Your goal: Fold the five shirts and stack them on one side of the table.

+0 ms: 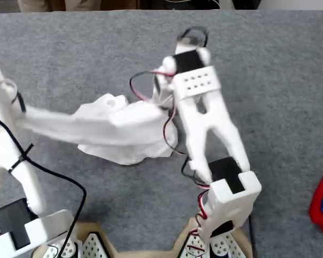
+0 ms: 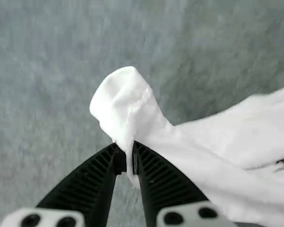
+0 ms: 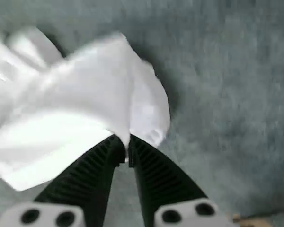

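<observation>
A white shirt [image 1: 118, 126] is stretched btwn both arms over the grey table [image 1: 269, 64], left of the middle, w/ its middle part bunched and sagging. The left gripper [image 2: 126, 163] is clamped on a thin fold at one end; the right gripper [image 3: 127, 152] is pinched on the other. The shirt is judged light, soft and floppy, w/ no stiff part. It is best gripped at hems or corners, where cloth is doubled; a thin pinch could slip out.

You have 2 arms, white printed shells with black motor blocks at the joints.
- Right arm [image 1: 204, 123]: forked white link, plate dotted with small holes, red and black cables looped alongside.
- Left arm [image 1: 11, 156]: black cable strapped along it.
- Left gripper [image 2: 127, 151], right gripper [image 3: 125, 143]: black ribbed fingers, white base with dark screw holes.
</observation>
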